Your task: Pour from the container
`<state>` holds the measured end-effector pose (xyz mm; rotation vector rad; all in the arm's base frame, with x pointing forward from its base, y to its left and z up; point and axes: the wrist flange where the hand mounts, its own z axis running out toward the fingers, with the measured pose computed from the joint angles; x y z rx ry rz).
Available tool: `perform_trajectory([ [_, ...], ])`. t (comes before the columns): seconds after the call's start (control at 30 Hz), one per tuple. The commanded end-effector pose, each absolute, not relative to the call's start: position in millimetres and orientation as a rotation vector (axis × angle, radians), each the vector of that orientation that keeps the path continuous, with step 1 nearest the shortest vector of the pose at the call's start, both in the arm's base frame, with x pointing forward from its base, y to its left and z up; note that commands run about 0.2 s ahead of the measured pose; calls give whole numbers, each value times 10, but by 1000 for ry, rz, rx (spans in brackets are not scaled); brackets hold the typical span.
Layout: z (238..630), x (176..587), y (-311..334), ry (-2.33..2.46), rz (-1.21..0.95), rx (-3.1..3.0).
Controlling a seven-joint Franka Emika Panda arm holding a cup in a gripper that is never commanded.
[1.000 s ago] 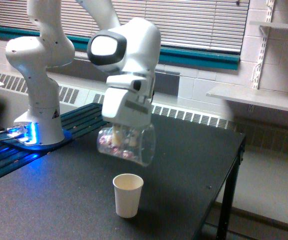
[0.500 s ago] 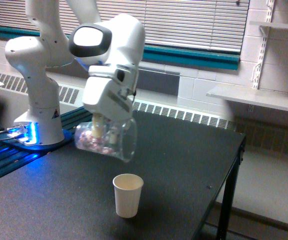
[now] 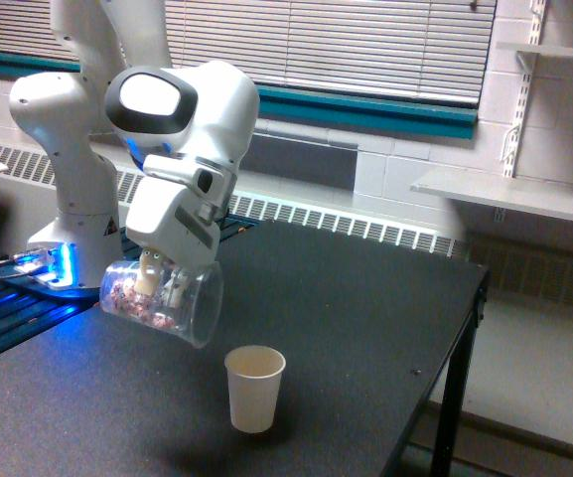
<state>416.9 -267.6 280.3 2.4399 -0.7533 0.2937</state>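
Observation:
My gripper [image 3: 160, 280] is shut on the container [image 3: 162, 300], a clear plastic cup with small pinkish wrapped candies lying in its lower side. The cup hangs tilted almost on its side above the black table [image 3: 365, 298], its open mouth facing the exterior view's right and slightly down. A small white paper cup [image 3: 254, 387] stands upright on the table, below and to the right of the container's mouth, apart from it. The fingers are partly hidden by the cup's wall.
The arm's white base [image 3: 77, 229] stands at the exterior view's left on a blue-lit mount. The table's right edge [image 3: 470, 298] drops off to the floor. A white shelf [image 3: 509, 194] and window blinds line the wall behind.
The gripper and the container have swung toward the exterior view's left and lower, away from above the paper cup. The paper cup has not moved.

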Motion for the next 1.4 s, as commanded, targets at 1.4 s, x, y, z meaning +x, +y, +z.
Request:
perform_trajectory([
  [1.4,2672,4412,-2242,-530,233,2347],
])
